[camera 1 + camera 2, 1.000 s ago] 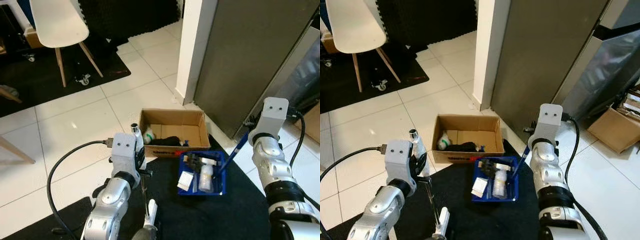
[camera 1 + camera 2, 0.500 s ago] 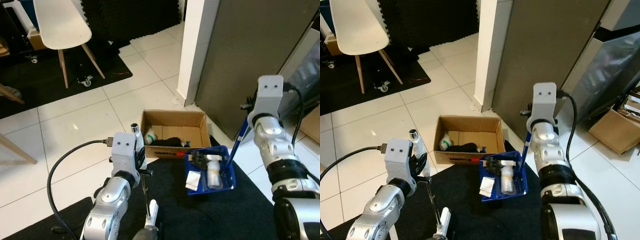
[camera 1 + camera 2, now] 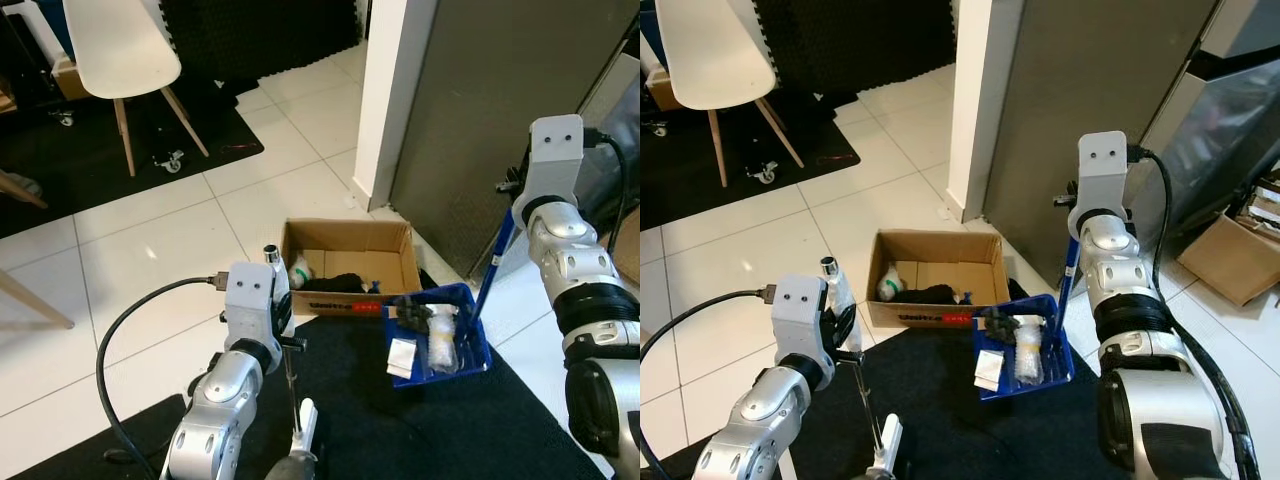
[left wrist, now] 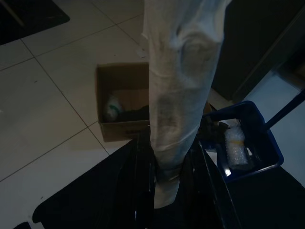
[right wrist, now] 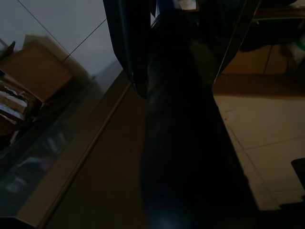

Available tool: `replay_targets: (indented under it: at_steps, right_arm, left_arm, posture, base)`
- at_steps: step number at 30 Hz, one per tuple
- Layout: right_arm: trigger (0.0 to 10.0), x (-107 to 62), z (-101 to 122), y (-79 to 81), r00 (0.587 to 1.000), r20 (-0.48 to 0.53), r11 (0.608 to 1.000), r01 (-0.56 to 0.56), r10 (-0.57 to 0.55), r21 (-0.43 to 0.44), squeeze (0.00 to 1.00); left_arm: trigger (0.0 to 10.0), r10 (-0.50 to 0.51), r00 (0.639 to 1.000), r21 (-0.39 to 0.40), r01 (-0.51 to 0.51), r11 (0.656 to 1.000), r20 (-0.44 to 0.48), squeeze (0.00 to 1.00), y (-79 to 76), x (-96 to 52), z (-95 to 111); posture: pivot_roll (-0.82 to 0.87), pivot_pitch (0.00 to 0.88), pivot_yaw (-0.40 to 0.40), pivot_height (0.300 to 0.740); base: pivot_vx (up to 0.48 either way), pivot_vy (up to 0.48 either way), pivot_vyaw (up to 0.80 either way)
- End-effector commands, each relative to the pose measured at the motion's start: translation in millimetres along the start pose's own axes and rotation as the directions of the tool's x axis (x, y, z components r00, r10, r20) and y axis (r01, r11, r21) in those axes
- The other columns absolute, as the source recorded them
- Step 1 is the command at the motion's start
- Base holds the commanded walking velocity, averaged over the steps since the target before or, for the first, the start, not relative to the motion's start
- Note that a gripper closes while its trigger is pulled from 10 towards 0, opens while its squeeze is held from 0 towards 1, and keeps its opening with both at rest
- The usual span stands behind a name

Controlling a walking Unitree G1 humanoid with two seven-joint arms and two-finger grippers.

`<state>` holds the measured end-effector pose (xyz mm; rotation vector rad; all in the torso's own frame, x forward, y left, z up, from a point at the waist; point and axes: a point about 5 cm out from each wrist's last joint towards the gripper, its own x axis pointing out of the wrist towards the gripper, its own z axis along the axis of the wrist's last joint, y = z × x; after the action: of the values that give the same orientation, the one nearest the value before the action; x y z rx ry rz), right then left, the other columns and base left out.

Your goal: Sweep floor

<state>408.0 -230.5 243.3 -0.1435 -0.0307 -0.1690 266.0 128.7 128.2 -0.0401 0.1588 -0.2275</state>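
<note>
Right gripper [image 5: 181, 67]: fingers clamped on the blue handle [image 3: 493, 262] of the dustpan [image 3: 440, 340]. Dustpan hangs tilted over the black mat [image 3: 420, 430], just beside the cardboard box [image 3: 348, 262], with white and dark scraps inside. Left gripper [image 4: 164, 157]: fingers clamped on a pale brush handle [image 4: 178, 86], above the mat near the box. Box sits on white tile floor [image 3: 150, 260] by a grey cabinet [image 3: 480, 110].
</note>
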Motion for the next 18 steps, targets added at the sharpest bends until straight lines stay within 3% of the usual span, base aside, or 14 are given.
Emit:
replay_targets:
  at_steps: [1, 9, 18]
  right_arm:
    - [10.0, 2.8, 18, -6.2, 0.999, 0.044, 1.0, 0.002, -0.003, 0.012, 0.0]
    - [10.0, 6.1, 25, -16.6, 0.999, 0.041, 0.999, -0.026, 0.027, -0.031, 0.0]
    - [10.0, 8.3, 37, -18.8, 0.997, 0.051, 0.993, -0.063, 0.058, 0.095, 0.0]
  left_arm:
    - [10.0, -0.021, 1.0, 0.0, 0.021, 1.0, -0.001, 0.0, -4.6, 1.7, 1]
    - [10.0, -0.021, 1.0, -0.002, 0.021, 1.0, 0.001, 0.0, -5.8, 3.0, 0]
    - [10.0, -0.02, 1.0, -0.004, 0.02, 1.0, -0.003, 0.0, -5.9, 2.4, 0]
  posture:
    - [0.13, 0.109, -0.015, 0.74]
    - [0.13, 0.105, -0.018, 0.74]
    - [0.13, 0.11, -0.016, 0.74]
  base:
    - [0.0, 0.0, 0.0]
    - [0.0, 0.0, 0.0]
    - [0.0, 0.0, 0.0]
